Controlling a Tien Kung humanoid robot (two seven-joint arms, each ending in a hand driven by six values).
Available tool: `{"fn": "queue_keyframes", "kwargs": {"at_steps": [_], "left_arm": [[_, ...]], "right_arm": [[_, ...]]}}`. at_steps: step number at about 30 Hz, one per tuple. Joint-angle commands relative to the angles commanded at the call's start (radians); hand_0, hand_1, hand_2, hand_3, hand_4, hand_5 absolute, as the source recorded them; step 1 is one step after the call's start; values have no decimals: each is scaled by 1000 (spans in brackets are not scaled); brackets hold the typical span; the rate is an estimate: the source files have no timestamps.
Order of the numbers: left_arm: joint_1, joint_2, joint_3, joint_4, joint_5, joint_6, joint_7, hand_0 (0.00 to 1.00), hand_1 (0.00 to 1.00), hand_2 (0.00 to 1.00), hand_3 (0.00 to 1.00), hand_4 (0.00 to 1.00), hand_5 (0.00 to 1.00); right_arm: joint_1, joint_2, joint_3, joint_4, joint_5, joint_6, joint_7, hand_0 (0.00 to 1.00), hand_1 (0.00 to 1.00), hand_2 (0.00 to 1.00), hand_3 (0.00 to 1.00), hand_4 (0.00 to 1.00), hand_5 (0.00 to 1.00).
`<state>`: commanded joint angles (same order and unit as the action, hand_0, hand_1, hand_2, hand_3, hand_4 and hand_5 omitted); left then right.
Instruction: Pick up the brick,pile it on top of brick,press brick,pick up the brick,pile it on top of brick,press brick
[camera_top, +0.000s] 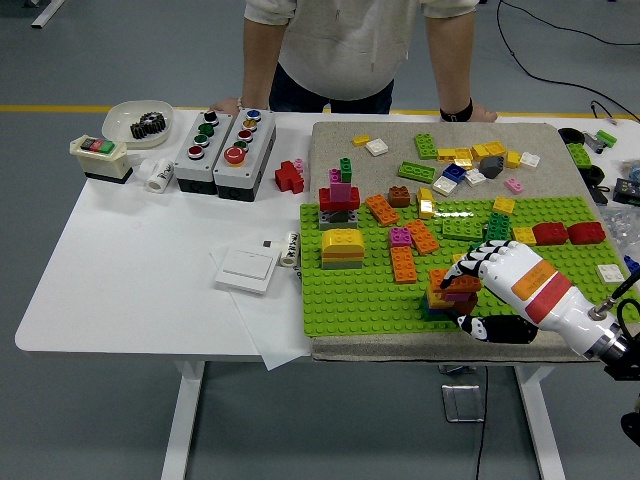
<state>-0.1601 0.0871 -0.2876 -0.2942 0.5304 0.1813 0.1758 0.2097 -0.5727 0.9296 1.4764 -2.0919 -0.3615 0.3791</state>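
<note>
We cannot see the far side of the stack (447, 293), since the right hand (478, 278) lies over it, and whether the fingers (466, 268) grip the top brick or only rest on it we cannot tell. The right arm runs off the picture's right edge past the wrist. The person (350, 45) at the surface's (130, 270) far side is cut off at the chest by the top edge. Clutter (610, 165) at the right edge is partly cropped and too small for us to make out. The switch box's (100, 157) labels are too small to read.
</note>
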Motion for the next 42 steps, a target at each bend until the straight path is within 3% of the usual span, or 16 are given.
{"fn": "queue_keyframes", "kwargs": {"at_steps": [42], "left_arm": [[5, 0, -5, -1, 13, -2, 4, 818, 805, 802, 591, 659, 678]], "right_arm": [[-18, 1, 8, -9, -28, 1, -1, 531, 500, 554, 544, 696, 329]]}}
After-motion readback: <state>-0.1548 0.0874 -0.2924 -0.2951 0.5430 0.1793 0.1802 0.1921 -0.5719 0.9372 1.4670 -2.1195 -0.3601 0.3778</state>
